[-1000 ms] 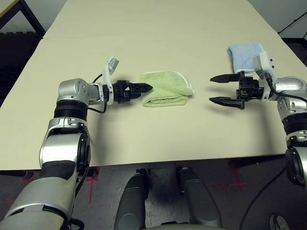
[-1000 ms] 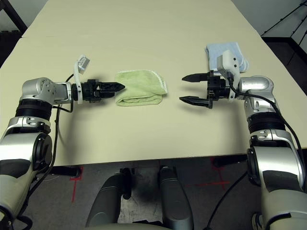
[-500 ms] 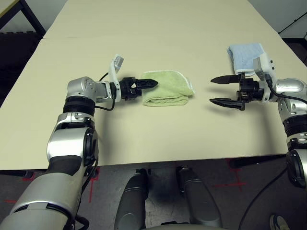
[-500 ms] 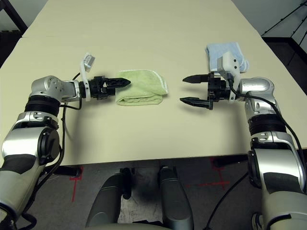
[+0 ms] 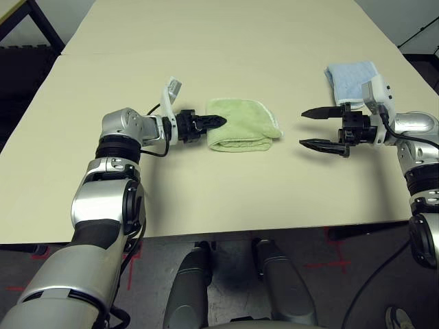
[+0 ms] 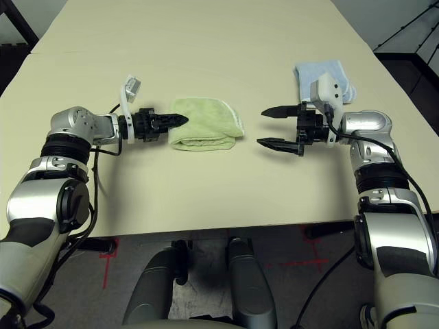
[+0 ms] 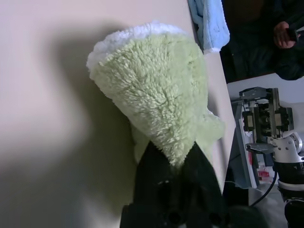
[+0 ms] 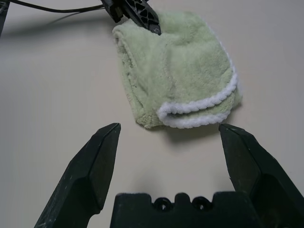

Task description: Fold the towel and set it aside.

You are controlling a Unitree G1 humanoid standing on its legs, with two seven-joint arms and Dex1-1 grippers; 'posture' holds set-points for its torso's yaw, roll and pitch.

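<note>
The light green towel [image 5: 244, 123] lies folded into a small bundle on the tan table [image 5: 219, 41], its white-stitched edge toward the right. My left gripper [image 5: 218, 122] reaches in from the left and is shut on the towel's left edge; in the left wrist view the terry cloth [image 7: 156, 85] is pinched between the black fingers [image 7: 154, 161]. My right gripper [image 5: 302, 128] hovers open a short way to the right of the towel, its jaws wide apart and holding nothing. The right wrist view shows the towel [image 8: 175, 71] beyond that open gripper [image 8: 169, 128].
A smaller light blue folded cloth [image 5: 350, 79] lies at the back right, just behind my right wrist. The table's front edge [image 5: 274, 229] runs close to my body. A person's hand [image 7: 285, 31] appears beyond the table's far right side.
My left gripper has slid right onto the towel's left edge and closed on it, nudging the towel slightly to the right. The right arm has stayed still.
</note>
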